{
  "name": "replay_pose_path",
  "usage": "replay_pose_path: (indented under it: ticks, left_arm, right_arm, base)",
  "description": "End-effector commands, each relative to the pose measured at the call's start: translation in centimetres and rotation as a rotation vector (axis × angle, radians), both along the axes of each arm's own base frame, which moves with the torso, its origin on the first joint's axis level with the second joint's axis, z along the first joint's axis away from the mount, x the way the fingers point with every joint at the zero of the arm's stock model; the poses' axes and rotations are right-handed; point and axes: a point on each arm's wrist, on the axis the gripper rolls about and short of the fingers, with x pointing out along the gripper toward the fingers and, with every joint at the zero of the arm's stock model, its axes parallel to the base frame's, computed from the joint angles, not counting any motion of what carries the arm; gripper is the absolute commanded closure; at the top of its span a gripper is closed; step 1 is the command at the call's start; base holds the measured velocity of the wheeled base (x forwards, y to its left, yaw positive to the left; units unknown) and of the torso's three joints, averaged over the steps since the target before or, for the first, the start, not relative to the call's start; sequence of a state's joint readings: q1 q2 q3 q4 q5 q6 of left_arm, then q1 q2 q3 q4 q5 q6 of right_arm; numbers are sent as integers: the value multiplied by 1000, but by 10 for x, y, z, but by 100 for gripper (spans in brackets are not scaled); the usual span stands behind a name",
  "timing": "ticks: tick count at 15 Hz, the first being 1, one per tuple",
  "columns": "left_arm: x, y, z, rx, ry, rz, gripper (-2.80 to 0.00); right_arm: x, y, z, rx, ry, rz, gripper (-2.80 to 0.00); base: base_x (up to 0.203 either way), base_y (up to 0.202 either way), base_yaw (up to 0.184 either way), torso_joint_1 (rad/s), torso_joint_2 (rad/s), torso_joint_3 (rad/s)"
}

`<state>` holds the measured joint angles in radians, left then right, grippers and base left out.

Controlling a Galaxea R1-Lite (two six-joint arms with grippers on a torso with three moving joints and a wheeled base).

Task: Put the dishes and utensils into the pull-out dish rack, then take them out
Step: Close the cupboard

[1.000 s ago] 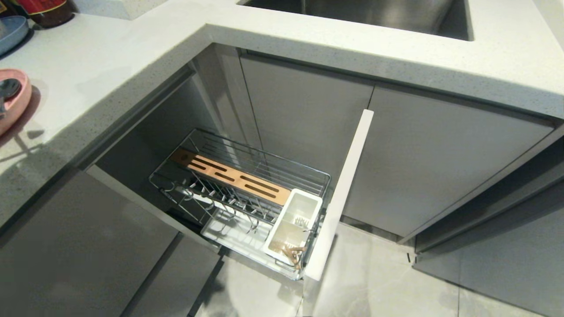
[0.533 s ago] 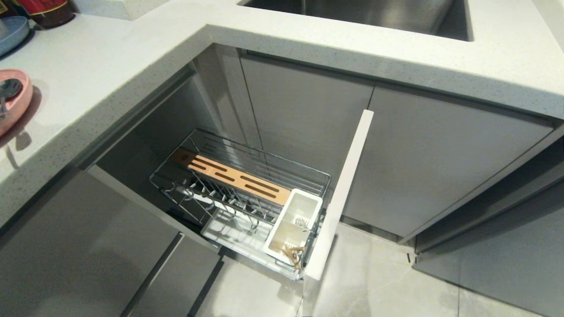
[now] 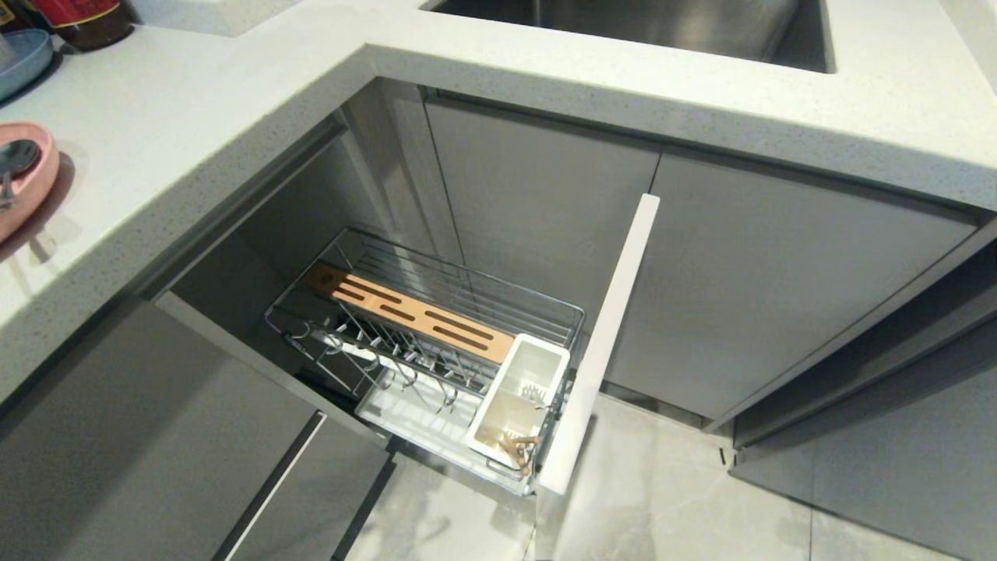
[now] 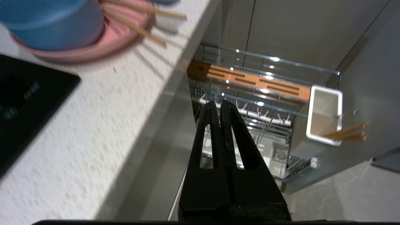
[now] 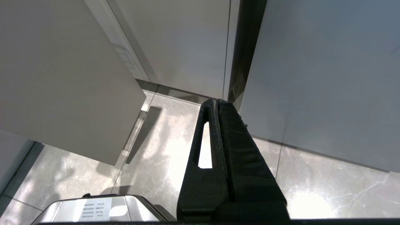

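Pink plate [image 4: 103, 40], blue bowl [image 4: 53, 23] on it, one chopstick pair [image 4: 137, 22] across its rim — on the desk [image 4: 93, 131], beyond the left claw [image 4: 217, 105] and off to its side. Claw closed, empty, aimed at the rack [image 4: 259, 103] below. Right claw [image 5: 215, 103] closed, parked near the floor. Left arm nearer.

At the left edge of your head view the pink plate [image 3: 27, 187] is cut off, only its right rim showing, and the spoon [image 3: 14, 160] on it is clipped too. The blue bowl [image 3: 23, 58] at upper left is a mere sliver. In your left wrist view, plate and bowl are blurred and cropped by the top edge.
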<state>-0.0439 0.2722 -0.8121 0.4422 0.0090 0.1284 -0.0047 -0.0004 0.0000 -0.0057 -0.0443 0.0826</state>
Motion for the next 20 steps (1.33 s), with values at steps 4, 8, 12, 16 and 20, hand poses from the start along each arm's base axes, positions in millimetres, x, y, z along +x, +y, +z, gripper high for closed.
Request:
replay_pose_path:
  ticks: [4, 8, 12, 16, 20]
  left_arm:
    - [9, -5, -93, 30, 22, 4, 0]
    - [50, -4, -153, 20, 1, 44, 0]
    - [53, -4, -171, 1, 118, 18, 0]
    - [53, -4, -170, -25, 112, 3, 0]
    - [53, -5, -170, -24, 106, -6, 0]
  right_arm:
    - [0, 0, 0, 0, -4, 0, 0]
    - [0, 0, 0, 0, -5, 0, 0]
    - [0, 0, 0, 0, -5, -2, 0]
    - [0, 0, 0, 0, -5, 0, 0]
    - [0, 0, 0, 0, -5, 0, 0]
  base:
    - [0, 0, 0, 0, 0, 0]
    - [0, 0, 0, 0, 0, 0]
    - [0, 0, 0, 0, 0, 0]
    - [0, 0, 0, 0, 0, 0]
    - [0, 0, 0, 0, 0, 0]
